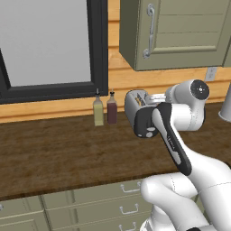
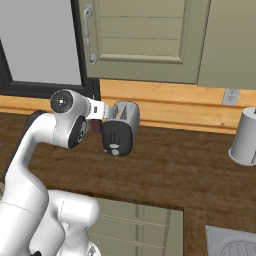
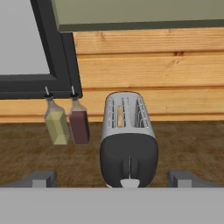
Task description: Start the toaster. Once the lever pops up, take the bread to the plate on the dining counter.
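The toaster (image 3: 128, 140) stands between the spread tool (image 3: 113, 178) fingertips.

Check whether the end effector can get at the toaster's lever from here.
Probably yes: the open end effector faces the toaster end-on, nothing between them; both bottles stand off to one side.

You're looking at a home kitchen.
You can see a wood counter (image 1: 58, 153) over drawers (image 1: 122, 198), a wall cabinet (image 2: 145, 40), a toaster (image 3: 127, 144), two bottles (image 3: 68, 122) and a sink corner (image 2: 232, 243).

Brushed-metal toaster (image 3: 127, 131), seemingly matt wood counter (image 1: 58, 158)
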You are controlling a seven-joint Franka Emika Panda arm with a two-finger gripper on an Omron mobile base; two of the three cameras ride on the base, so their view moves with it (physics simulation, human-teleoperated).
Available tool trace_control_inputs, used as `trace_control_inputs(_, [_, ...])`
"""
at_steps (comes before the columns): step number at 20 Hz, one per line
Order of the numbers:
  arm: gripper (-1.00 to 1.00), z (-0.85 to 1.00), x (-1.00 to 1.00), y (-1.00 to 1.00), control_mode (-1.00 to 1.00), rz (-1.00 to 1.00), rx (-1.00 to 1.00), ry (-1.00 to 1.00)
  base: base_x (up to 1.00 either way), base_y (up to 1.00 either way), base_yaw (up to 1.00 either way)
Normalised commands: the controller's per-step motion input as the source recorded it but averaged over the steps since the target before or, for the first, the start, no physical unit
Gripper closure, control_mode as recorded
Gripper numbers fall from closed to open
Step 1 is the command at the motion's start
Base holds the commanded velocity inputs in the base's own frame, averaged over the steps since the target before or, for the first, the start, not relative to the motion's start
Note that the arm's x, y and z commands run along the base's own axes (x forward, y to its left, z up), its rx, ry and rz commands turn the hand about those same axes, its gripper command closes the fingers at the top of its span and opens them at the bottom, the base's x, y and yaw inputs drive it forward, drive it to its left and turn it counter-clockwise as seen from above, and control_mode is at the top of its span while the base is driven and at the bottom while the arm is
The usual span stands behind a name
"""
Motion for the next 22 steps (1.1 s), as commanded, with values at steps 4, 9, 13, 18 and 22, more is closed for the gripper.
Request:
trace_control_inputs(4, [-1.00, 0.00, 0.00, 0.00, -1.00, 0.00, 0.00, 0.00, 0.00, 0.00, 0.00])
trace_control_inputs(9, [-1.00, 0.00, 0.00, 0.00, -1.00, 0.00, 0.00, 0.00, 0.00, 0.00, 0.00])
trace_control_inputs(13, [-1.00, 0.00, 0.00, 0.00, -1.00, 0.00, 0.00, 0.00, 0.00, 0.00, 0.00])
trace_control_inputs(18, [-1.00, 0.00, 0.00, 0.00, -1.00, 0.00, 0.00, 0.00, 0.00, 0.00, 0.00])
trace_control_inputs(22, [-1.00, 0.00, 0.00, 0.00, -1.00, 0.00, 0.00, 0.00, 0.00, 0.00, 0.00])
